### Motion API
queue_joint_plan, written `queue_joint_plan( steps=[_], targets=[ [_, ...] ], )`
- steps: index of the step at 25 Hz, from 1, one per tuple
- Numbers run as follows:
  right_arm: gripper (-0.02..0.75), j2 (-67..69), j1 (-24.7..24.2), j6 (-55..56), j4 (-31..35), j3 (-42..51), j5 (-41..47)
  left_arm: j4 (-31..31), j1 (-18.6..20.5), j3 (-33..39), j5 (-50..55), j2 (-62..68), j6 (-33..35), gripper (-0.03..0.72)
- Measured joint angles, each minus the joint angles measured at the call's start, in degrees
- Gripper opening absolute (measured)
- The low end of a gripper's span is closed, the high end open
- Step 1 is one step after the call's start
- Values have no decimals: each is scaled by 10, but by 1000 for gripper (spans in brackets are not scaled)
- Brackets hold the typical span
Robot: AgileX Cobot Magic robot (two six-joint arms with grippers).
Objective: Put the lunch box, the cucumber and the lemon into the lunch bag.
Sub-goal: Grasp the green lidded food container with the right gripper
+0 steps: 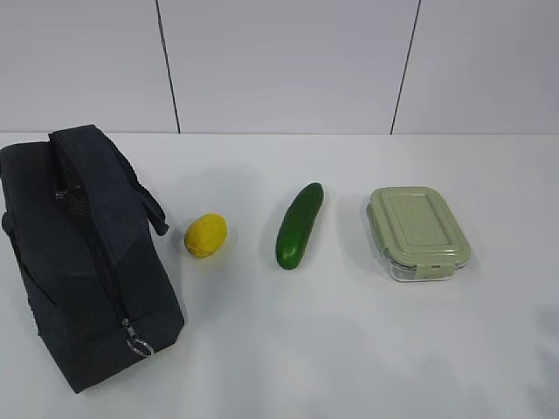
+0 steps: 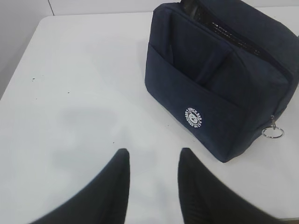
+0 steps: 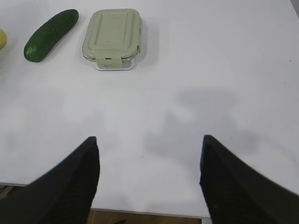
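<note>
The navy lunch bag [image 1: 83, 253] stands at the left of the table, its zipper pull [image 1: 138, 346] hanging at the near end; it also shows in the left wrist view [image 2: 219, 79]. The yellow lemon [image 1: 205, 235] lies just right of it. The dark green cucumber [image 1: 300, 225] lies in the middle and shows in the right wrist view [image 3: 50, 34]. The lunch box [image 1: 417, 231] with its sage-green lid sits at the right and shows in the right wrist view [image 3: 112, 38]. My left gripper [image 2: 152, 154] is open and empty, near and left of the bag. My right gripper [image 3: 148, 140] is open and empty, well short of the box.
The white table [image 1: 349, 349] runs back to a grey panelled wall [image 1: 288, 61]. Its near edge shows in the right wrist view [image 3: 140, 213]. Neither arm shows in the exterior view.
</note>
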Motion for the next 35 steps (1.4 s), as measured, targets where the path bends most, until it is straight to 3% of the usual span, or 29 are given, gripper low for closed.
queue_joint_plan(
  steps=[35],
  targets=[
    [527,0,0,0,0,0,0,0,0,0,0,0,0,239]
  ],
)
